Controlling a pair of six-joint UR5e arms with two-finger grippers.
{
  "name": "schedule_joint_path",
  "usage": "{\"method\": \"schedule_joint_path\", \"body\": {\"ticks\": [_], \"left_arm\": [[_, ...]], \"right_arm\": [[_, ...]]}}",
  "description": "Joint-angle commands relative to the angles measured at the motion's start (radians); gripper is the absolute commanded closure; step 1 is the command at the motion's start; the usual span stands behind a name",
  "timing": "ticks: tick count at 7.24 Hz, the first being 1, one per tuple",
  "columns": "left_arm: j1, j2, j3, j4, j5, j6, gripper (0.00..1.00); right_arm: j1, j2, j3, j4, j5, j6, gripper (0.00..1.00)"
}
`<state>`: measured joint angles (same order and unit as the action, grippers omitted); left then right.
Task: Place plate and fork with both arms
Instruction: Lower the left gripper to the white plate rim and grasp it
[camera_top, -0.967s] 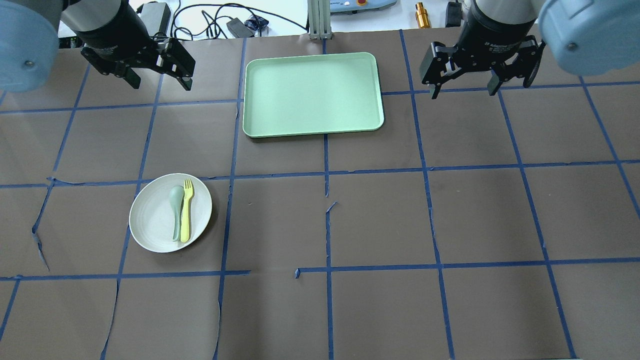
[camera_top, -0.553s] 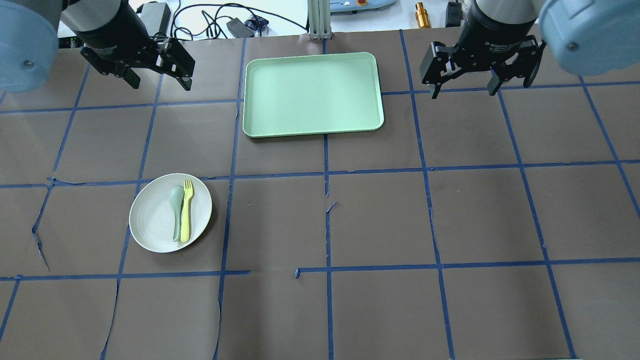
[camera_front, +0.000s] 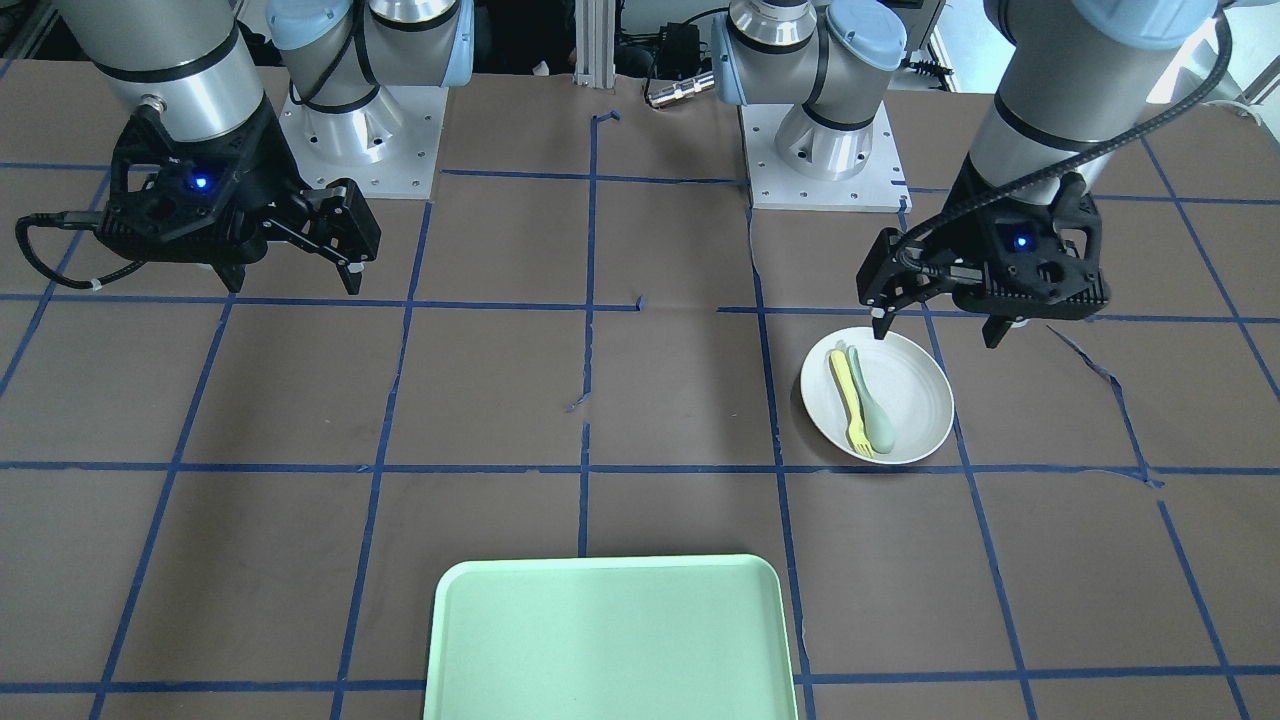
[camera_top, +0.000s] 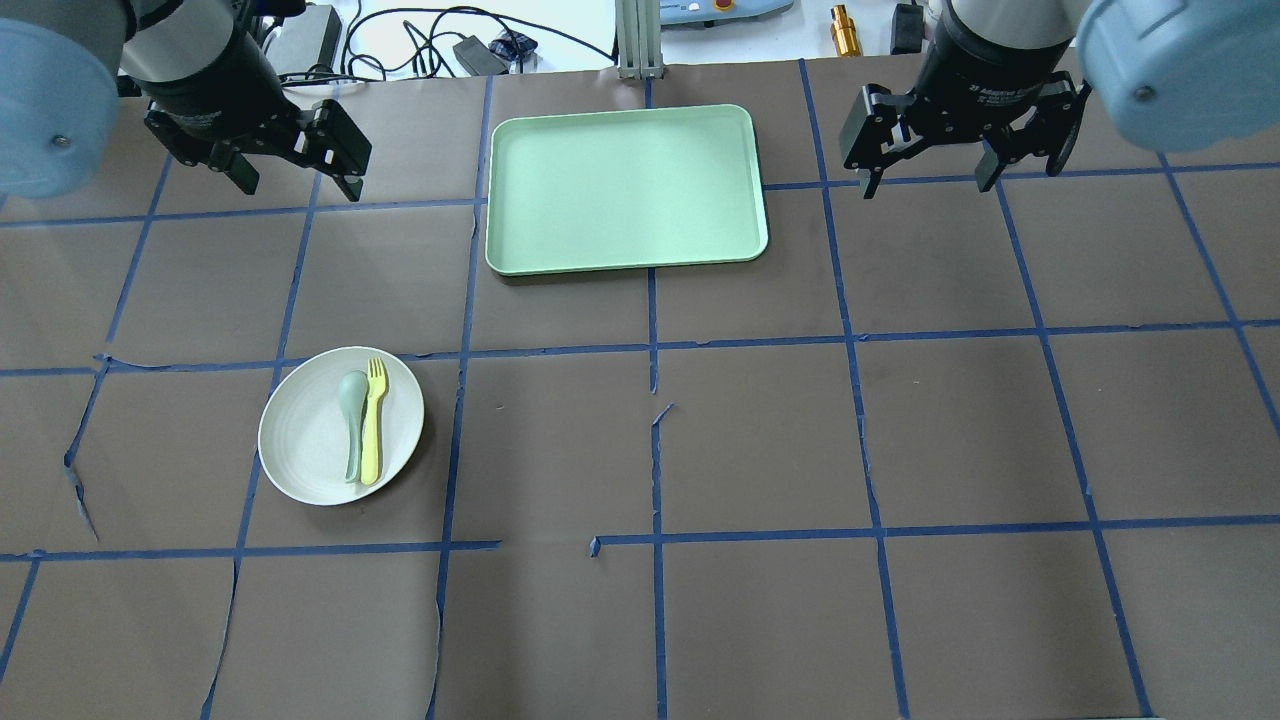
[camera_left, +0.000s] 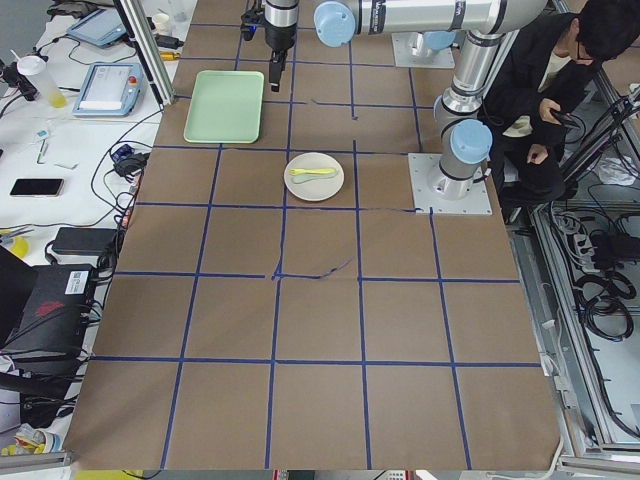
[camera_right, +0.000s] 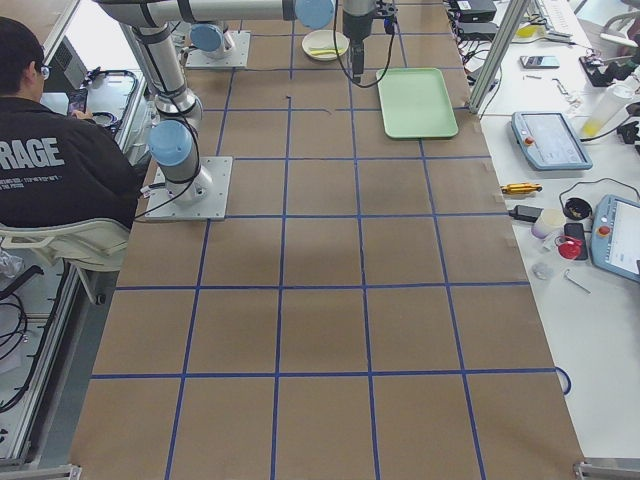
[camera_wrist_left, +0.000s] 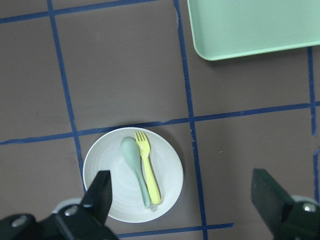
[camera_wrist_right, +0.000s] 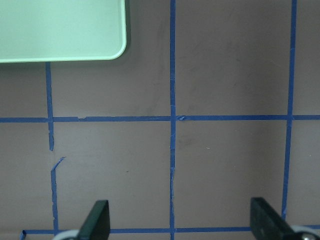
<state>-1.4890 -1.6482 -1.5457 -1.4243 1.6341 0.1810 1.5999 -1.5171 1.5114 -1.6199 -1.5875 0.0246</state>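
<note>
The off-white plate (camera_top: 305, 440) sits on the table at the left. The pale-yellow fork (camera_top: 372, 425) lies in it, with a grey-green spoon (camera_top: 352, 415) beside it. The plate (camera_front: 915, 400), fork (camera_front: 850, 395) and spoon (camera_front: 872, 405) also show in the front view. My left gripper (camera_top: 298, 185) is open and empty, high above the table. In the left wrist view the plate (camera_wrist_left: 107, 165) and fork (camera_wrist_left: 149, 167) lie below my left gripper (camera_wrist_left: 185, 205). My right gripper (camera_top: 926, 187) is open and empty, high at the right.
A mint-green tray (camera_top: 625, 188) lies empty at the far middle of the table, between the two grippers. Its corner shows in the left wrist view (camera_wrist_left: 250, 25) and in the right wrist view (camera_wrist_right: 60, 30). Cables and devices lie beyond the far edge.
My left gripper has shifted a little to the left and toward the robot. The right gripper, plate, fork and spoon have not moved.
</note>
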Motion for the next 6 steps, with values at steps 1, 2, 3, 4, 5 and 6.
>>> {"method": "schedule_joint_path", "body": {"ticks": [1,2,3,4,5,6], "left_arm": [[0.106,-0.008,-0.062,-0.007,0.066,0.088,0.0],[0.165,-0.01,-0.107,0.004,0.061,0.163,0.0],[0.22,-0.012,-0.173,0.043,0.017,0.202,0.0],[0.267,-0.013,-0.263,0.117,0.003,0.236,0.04],[0.318,-0.016,-0.369,0.214,0.001,0.308,0.06],[0.381,-0.027,-0.487,0.367,-0.031,0.378,0.07]], "right_arm": [[0.0,0.0,0.001,0.002,0.0,0.0,0.0],[0.0,0.0,0.001,0.002,0.0,0.0,0.0],[0.0,-0.002,0.003,0.002,0.001,0.0,0.0],[0.0,0.0,0.003,0.003,0.0,0.0,0.0],[0.0,0.0,0.003,0.003,0.001,0.001,0.0],[0.002,0.0,0.003,0.003,0.001,0.0,0.0]]}}
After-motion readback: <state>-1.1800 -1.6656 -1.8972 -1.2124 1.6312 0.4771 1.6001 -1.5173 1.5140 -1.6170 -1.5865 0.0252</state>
